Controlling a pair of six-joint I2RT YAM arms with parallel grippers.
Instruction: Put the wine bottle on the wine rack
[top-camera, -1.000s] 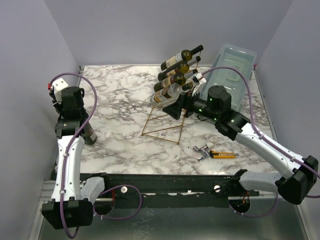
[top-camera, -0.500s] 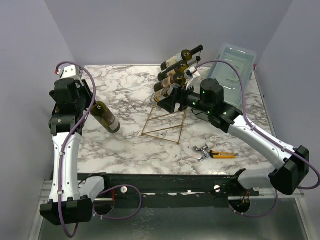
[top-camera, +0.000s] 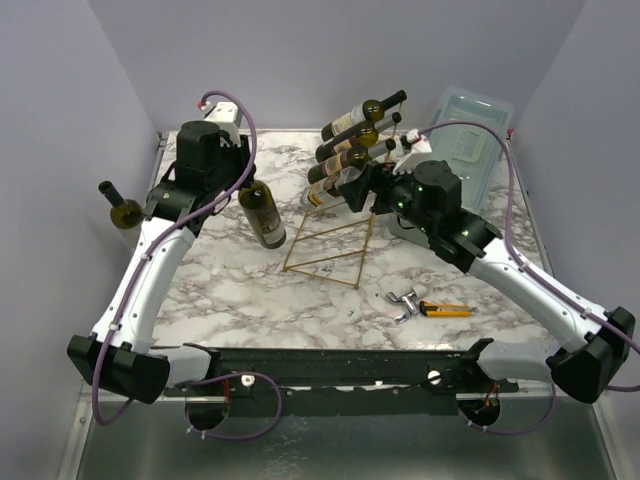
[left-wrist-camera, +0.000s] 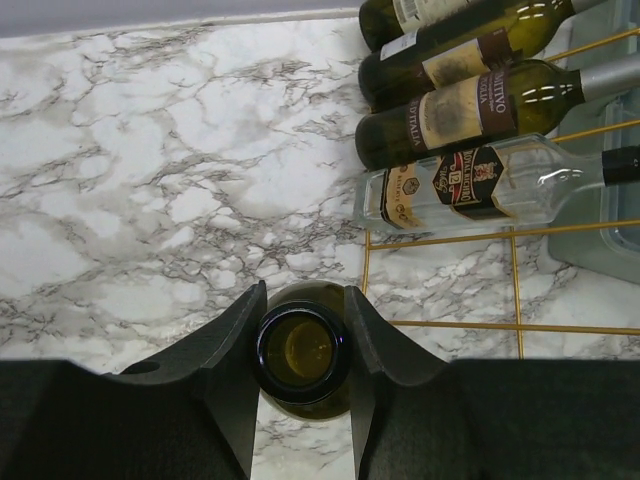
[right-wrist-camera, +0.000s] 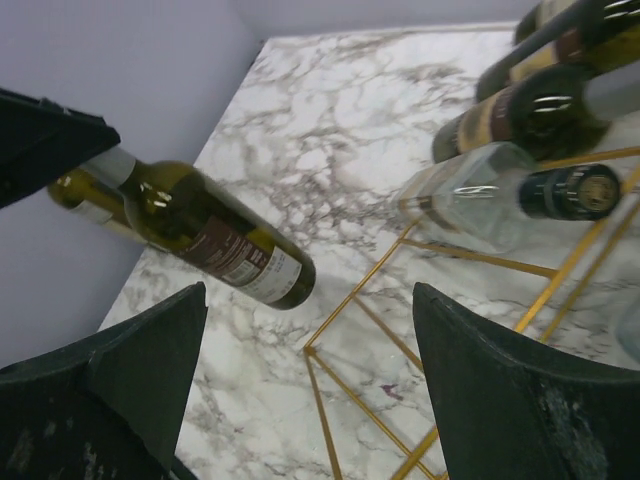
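Little can be read. In the left wrist view, the tan label (left-wrist-camera: 452, 108) on a green bottle (left-wrist-camera: 540, 95), second from the bottom of the wine rack (left-wrist-camera: 450, 240), bears sideways capitals that look like "PRIMITIVO" and "PUGLIA", though this is not certain. The dark label (left-wrist-camera: 470, 182) on the clear bottle (left-wrist-camera: 560, 190) below has lettering too small to read. In the right wrist view, the wine bottle (right-wrist-camera: 170, 215) has a blurred label.

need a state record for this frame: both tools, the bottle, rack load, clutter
left tool: shut on the wine bottle at its neck end; bottle in the air, tilted
right tool: open, nothing between its fingers, facing the wine rack
rack load: four bottles on the upper rungs, the lowest a clear glass bottle; lower rungs bare
task state: held bottle not yet on the rack
clutter: plastic bin to the right of the rack
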